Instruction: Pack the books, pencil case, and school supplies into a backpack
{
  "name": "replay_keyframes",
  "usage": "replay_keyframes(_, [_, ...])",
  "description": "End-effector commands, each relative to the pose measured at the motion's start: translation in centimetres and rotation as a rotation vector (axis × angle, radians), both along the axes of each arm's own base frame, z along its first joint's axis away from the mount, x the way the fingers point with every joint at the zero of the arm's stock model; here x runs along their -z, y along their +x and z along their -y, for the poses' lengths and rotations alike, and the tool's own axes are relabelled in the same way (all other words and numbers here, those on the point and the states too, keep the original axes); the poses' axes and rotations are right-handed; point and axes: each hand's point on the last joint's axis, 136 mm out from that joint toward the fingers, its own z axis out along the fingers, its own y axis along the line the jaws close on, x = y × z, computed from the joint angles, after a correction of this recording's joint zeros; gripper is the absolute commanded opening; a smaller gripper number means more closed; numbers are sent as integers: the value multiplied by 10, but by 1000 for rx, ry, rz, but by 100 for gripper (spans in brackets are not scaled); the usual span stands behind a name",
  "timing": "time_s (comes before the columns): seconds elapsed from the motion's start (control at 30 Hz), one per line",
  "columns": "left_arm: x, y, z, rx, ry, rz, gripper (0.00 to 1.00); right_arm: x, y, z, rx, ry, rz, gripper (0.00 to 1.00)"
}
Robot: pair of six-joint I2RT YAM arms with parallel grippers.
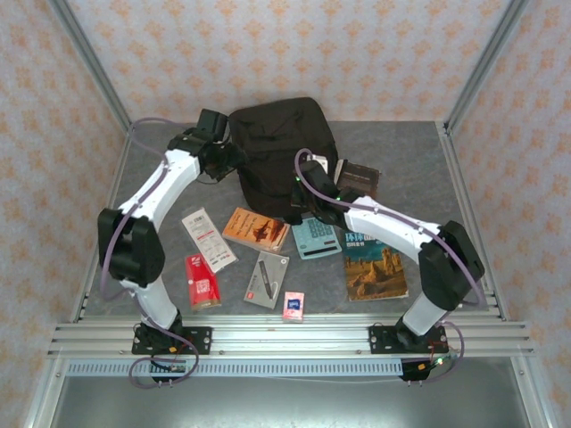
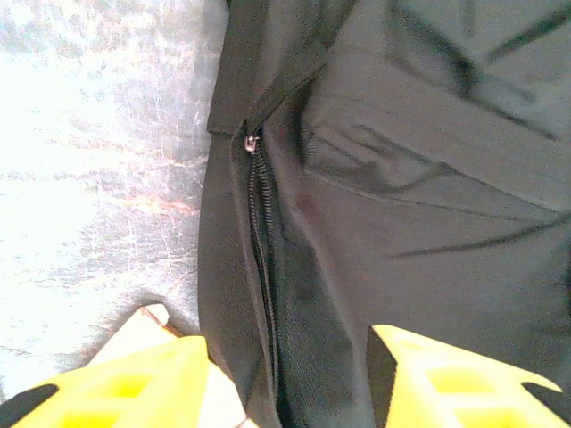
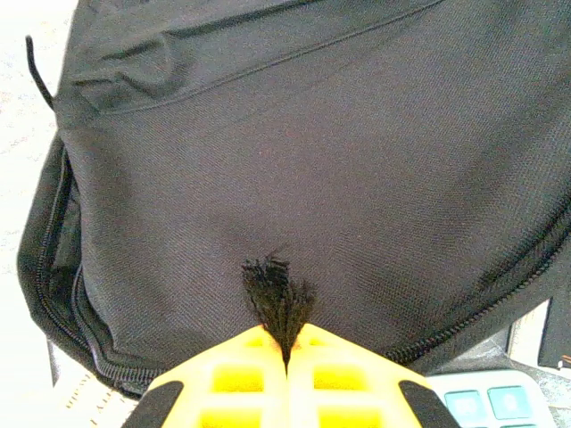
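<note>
The backpack (image 1: 278, 147) lies at the middle of the tabletop's (image 1: 406, 152) far edge, with both arms reaching in to it. The left hand (image 1: 225, 159) is at its left side. In the left wrist view this hand (image 2: 285, 388) has its yellow fingers (image 2: 134, 383) spread, an open zip (image 2: 260, 223) running down the black fabric between them, and nothing visibly pinched. The right hand (image 1: 308, 176) is at the backpack's near right side. In the right wrist view its fingers (image 3: 241, 379) are pressed together, pinching a frayed black tuft (image 3: 278, 294) of the backpack (image 3: 357, 160). The pale teal calculator (image 1: 315, 238) lies just in front of the backpack, beside the right arm, and one corner of it shows in the right wrist view (image 3: 486, 401). The orange book (image 1: 257, 229) lies just left of it, and the white-and-red card (image 1: 210, 239) farther left. Along the near edge lie the red packet (image 1: 202, 281), the grey flat box (image 1: 268, 278) and the tiny blue-and-pink box (image 1: 293, 306). The desert-rock book (image 1: 375, 267) lies toward the near right corner, partly under the right arm. The black book (image 1: 359, 178) lies just right of the backpack.
</note>
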Motion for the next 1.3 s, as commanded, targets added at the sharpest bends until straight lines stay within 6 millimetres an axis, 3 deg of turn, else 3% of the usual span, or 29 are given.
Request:
replay_keyframes(0.0, [-38, -15, -6, 15, 33, 133, 74, -14, 8, -9, 0, 43, 7, 0])
replay_keyframes(0.2, [-29, -50, -2, -72, -26, 47, 76, -12, 8, -16, -6, 86, -8, 0])
replay_keyframes(0.37, [-7, -66, 21, -109, -120, -29, 77, -8, 8, -24, -23, 120, -19, 0])
replay_keyframes(0.83, [14, -56, 43, -119, -188, -49, 79, -2, 8, -48, -82, 220, -52, 0])
replay_keyframes(1.27, [38, -56, 45, -110, -167, -92, 78, 1, 10, -58, -95, 252, -63, 0])
